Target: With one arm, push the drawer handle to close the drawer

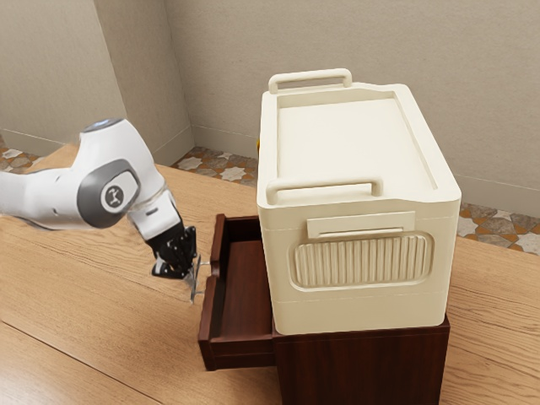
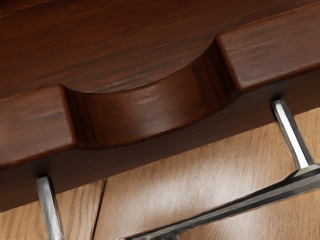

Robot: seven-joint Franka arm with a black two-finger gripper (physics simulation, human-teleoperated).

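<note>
The drawer (image 1: 217, 305) stands open from the dark cabinet (image 1: 363, 367); the pincer (image 1: 184, 263) is beside its handle (image 2: 280, 191), whether wide or narrow cannot be determined. Handle judged rigid, slippery; drawer likely light, moderate sliding resistance. Recommended contact: mid-bar, pressing straight inward, to avoid skewing.

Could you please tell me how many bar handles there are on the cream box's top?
2: the near handle stands by the edge above the ribbed panel, and the far handle by the opposite edge.
</note>
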